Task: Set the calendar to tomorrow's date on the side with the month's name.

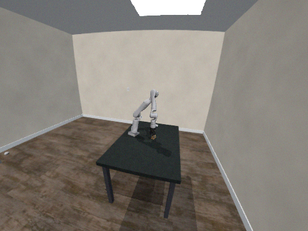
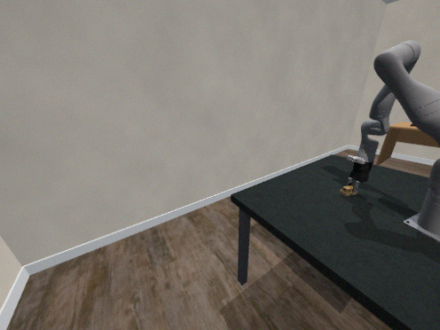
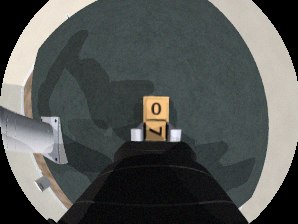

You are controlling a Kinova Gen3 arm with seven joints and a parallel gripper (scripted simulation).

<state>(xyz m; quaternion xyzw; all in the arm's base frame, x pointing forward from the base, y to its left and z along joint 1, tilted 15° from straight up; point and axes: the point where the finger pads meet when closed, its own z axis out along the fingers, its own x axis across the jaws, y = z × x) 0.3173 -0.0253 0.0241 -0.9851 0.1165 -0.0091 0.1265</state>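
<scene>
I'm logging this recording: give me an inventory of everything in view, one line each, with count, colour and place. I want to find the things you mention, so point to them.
Digit cubes [image 1: 153,137] [image 2: 347,191] [image 3: 156,108]: two visible, tan, on the table side by side; 0 on one, a sideways 7 on the other, between the fingers
Calendar tray: not distinguishable
Table [image 1: 146,155] [image 2: 306,213] [image 3: 200,75]: one, near-black green, mid-room
Bench-like furniture [image 2: 414,134]: one, orange-brown, behind the arm
Ceiling light [image 1: 169,7]: one, white, overhead
Small object [image 1: 6,153]: one, whitish, far left
Floor [image 1: 62,167] [image 2: 155,275]: brown wood-look, below
Walls: beige-grey, around
Arm [image 1: 143,107] [image 2: 414,98] [image 3: 25,132]: one, light grey, on the table
Claw [image 1: 153,135] [image 2: 353,188] [image 3: 155,128]: one, black with silvery fingers, at the cubes
</scene>
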